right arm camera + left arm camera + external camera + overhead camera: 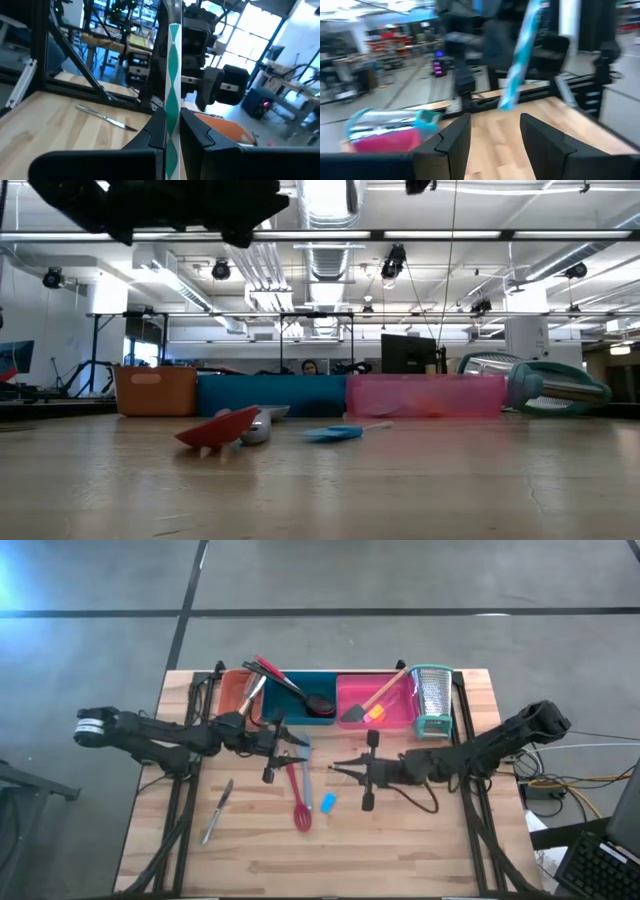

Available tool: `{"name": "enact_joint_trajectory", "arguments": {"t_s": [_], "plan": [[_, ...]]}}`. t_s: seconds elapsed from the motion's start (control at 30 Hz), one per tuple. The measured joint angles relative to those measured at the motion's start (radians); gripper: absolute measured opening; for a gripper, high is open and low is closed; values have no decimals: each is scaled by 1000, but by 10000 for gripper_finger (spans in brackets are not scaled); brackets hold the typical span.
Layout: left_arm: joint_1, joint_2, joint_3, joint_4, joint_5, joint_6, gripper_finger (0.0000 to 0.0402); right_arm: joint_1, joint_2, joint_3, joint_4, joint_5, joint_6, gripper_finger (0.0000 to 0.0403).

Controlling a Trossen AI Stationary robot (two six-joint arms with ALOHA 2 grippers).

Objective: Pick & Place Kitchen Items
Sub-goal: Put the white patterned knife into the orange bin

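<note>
Fingers [172,132] of the right gripper pinch a teal-striped straw [173,75], left fingers [492,145] spread, seemingly empty, above the wooden table [420,840]

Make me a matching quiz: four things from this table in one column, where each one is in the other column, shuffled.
Things:
1. knife
2. black spoon
3. orange spatula
4. striped stick

Places:
A. in the pink tray
B. between the right gripper's fingers
C. on the bare table
D. in the teal tray

Pairs: 1-C, 2-D, 3-A, 4-B
</note>
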Motion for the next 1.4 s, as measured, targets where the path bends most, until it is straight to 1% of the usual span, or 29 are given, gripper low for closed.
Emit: {"name": "enact_joint_trajectory", "arguments": {"t_s": [0.1, 0.23, 0.63, 0.8, 1.1, 1.23, 1.33, 1.4], "plan": [[-1, 42, 33, 11, 57, -2, 172, -30, 1, -2, 5, -55, 32, 18], [-6, 79, 61, 71, 115, -1, 169, -48, 23, -3, 2, -66, 47, 18], [-9, 178, 68, 326, 122, 16, 170, -60, 38, 4, 33, -82, 46, 18], [-12, 228, 119, 319, 127, 2, 170, -62, 38, 4, 33, -85, 46, 18], [-15, 319, 207, 311, 217, -20, 170, -62, 38, 3, 36, -85, 46, 18], [-16, 334, 235, 309, 223, -23, 169, -62, 39, 0, 35, -85, 46, 18], [-17, 340, 246, 309, 222, -23, 158, -62, 39, 0, 36, -85, 46, 18], [-17, 343, 250, 300, 222, -19, 137, -62, 39, 0, 36, -85, 46, 18]]}}
